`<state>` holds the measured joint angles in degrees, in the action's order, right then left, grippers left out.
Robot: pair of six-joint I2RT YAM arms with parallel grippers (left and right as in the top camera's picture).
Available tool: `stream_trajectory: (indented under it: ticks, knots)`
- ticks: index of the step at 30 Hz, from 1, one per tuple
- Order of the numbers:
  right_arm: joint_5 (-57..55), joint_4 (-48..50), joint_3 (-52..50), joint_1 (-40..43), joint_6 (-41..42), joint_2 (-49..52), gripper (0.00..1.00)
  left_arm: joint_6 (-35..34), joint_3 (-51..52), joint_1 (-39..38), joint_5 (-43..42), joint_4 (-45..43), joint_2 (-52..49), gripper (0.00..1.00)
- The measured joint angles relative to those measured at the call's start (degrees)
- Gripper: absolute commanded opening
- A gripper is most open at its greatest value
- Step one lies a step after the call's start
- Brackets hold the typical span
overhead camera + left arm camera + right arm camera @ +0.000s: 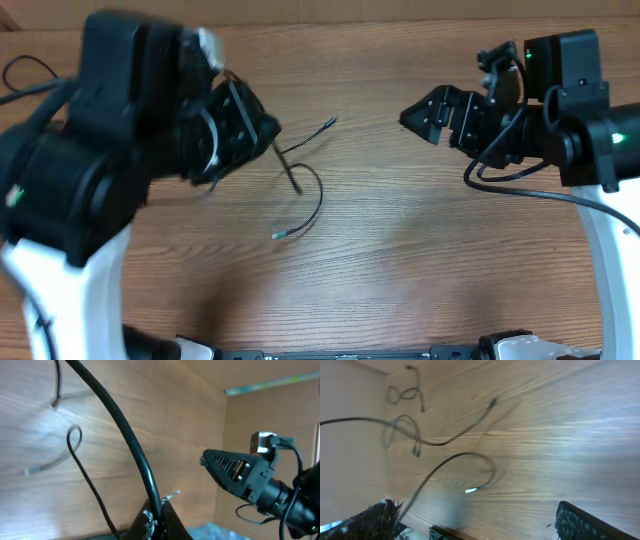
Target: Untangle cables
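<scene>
**Left jaws pinch the cords; right stands spread and empty**

The left gripper (262, 130) is pressed together on the thin black flexible cables (318, 200), held up off the surface over the left half of the brown wood-grain table (400, 280). In the left wrist view one cord runs straight out of the clamped fingers. The right gripper (418, 118) hangs over the right half of the table with its fingers spread wide. Nothing is between them, and it is well apart from the cords.

Two strands trail from the left jaws toward the table's middle. One runs nearly straight to a small plug end (330, 122) nearer the far edge. The other curls into an open loop and finishes in a pale-tipped plug (280, 235) nearer the near edge. They seem to cross just beside the left gripper, but it cannot be told whether they are knotted there.

The step in hand looks like the right gripper taking one strand to draw it free. The straighter strand is the better choice, taken near its plug where it lies clear of the loop. The fingers should close on that cord alone and pull slowly and low toward the right edge while the left grip is held firm. If the loop starts to tighten at the crossing, stop and ease back.
</scene>
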<state>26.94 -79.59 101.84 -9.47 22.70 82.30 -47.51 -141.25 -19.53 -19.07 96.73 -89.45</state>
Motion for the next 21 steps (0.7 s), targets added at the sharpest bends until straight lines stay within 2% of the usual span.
stream_trajectory:
  ticks: [5,9,12,21]
  knots:
    - [-1.75,-1.11,0.00,0.00,-0.02,0.00,1.00,5.81,-0.02,0.00,6.27,0.17,3.30,0.04]
    - [-2.01,-1.16,0.00,0.00,-0.04,0.00,1.00,13.20,0.00,0.00,7.63,0.17,3.85,0.04]
    - [-2.23,-1.20,0.00,0.00,-0.04,0.00,1.00,16.13,0.00,0.00,8.09,0.17,3.80,0.04]
    - [-4.00,-2.75,0.00,0.00,-0.07,0.00,1.00,12.66,0.00,0.00,16.48,0.17,3.80,0.04]
